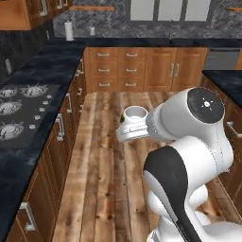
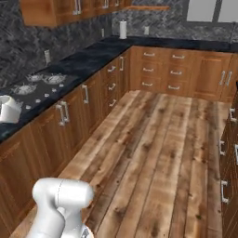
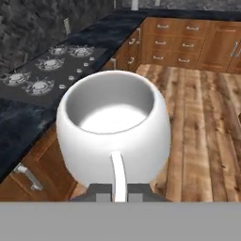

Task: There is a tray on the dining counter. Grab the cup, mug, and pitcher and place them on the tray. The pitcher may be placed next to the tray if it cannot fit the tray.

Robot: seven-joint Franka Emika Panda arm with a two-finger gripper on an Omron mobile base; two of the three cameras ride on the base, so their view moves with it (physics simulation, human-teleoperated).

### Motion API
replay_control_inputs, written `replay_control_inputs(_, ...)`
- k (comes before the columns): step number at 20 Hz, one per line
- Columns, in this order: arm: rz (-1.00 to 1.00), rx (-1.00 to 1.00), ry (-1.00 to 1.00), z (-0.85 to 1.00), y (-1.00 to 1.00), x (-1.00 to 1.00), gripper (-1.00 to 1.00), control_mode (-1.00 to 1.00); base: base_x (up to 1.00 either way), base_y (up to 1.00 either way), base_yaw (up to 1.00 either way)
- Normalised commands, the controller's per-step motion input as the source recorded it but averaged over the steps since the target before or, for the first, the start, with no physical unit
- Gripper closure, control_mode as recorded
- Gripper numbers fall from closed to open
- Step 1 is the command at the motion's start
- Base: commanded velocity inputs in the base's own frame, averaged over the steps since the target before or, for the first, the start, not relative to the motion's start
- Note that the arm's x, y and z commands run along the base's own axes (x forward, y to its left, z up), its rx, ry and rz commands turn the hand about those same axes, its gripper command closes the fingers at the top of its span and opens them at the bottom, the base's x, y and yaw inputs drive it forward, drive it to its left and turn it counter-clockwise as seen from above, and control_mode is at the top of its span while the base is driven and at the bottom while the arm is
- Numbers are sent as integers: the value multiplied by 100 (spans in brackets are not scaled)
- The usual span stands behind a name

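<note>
The white mug (image 3: 113, 124) hangs upright in the air, its hollow facing up. My gripper (image 3: 119, 194) is shut on the mug's thin side handle (image 3: 118, 172). In the left base view the mug (image 1: 135, 114) sits at the end of the arm, over the wooden floor between the cabinet rows. From the right base view, the mug (image 2: 8, 109) shows at the left edge, in front of the wall counter. The tray, the cup and the pitcher are out of view.
A black wall counter (image 1: 28, 142) with a gas hob (image 1: 16, 106) runs along the left, with wooden cabinets (image 2: 74, 116) below. More cabinets (image 1: 137, 68) line the back wall. Another dark counter top (image 1: 227, 78) juts in at right. Open wooden floor (image 2: 158, 148) lies ahead.
</note>
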Motion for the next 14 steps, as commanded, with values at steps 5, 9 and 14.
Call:
replay_control_inputs(5, 0, 0, 0, 0, 0, 0, 100, 100, -3, -50, -78)
replay_control_inputs(9, 0, 0, 0, 0, 0, 0, 100, 100, -5, -52, -74)
replay_control_inputs(14, 0, 0, 0, 0, 0, 0, 100, 100, -8, -49, -73)
